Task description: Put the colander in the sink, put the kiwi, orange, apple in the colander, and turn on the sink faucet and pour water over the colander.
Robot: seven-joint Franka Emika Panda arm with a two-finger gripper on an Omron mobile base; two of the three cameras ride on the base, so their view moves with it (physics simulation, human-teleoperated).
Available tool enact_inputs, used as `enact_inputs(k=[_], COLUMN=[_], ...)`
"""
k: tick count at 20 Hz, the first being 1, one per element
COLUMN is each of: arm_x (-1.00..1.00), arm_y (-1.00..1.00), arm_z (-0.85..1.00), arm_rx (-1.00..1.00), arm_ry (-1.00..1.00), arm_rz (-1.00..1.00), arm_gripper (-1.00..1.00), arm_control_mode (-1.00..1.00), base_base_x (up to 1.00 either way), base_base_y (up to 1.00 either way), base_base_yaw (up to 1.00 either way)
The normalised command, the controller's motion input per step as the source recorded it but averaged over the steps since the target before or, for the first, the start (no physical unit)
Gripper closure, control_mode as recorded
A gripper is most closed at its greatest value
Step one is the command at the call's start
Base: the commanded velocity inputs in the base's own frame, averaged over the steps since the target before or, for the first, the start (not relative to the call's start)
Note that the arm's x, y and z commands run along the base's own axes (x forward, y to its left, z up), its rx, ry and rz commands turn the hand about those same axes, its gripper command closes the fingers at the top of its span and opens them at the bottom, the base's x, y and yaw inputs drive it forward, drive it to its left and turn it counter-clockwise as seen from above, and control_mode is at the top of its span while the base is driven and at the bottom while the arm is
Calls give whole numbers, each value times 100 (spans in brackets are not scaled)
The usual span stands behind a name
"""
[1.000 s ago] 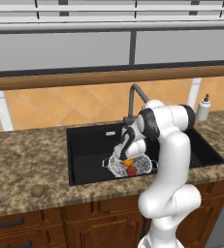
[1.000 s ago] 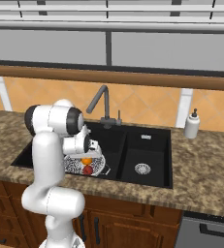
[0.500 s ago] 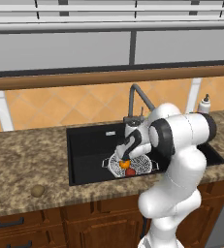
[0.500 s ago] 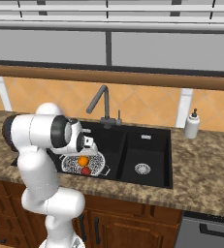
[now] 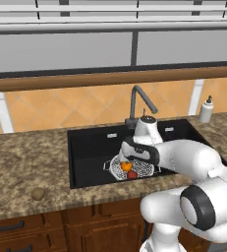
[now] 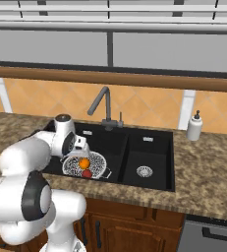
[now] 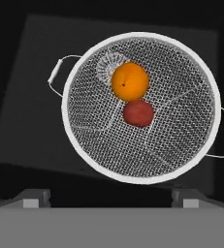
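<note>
The hand is hovering spread and empty over the colander in the sink, orange touching the apple at its 11 o'clock.

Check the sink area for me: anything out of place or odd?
Only the kiwi: it sits alone on the counter left of the sink, while the orange and apple lie in the colander. Nothing spilled.
</note>
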Motion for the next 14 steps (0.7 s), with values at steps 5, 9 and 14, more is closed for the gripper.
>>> enact_inputs(k=[5,9,14], arm_x=[-77,-70,-54], arm_y=[41,48,45], arm_z=[68,61,63], arm_rx=[4,0,8], arm_ry=[0,0,0], arm_rz=[0,-1,0], arm_gripper=[-100,-100,-100], arm_control_mode=[-100,-100,-100], base_base_x=[0,0,0], base_base_y=[0,0,0], base_base_yaw=[0,0,0])
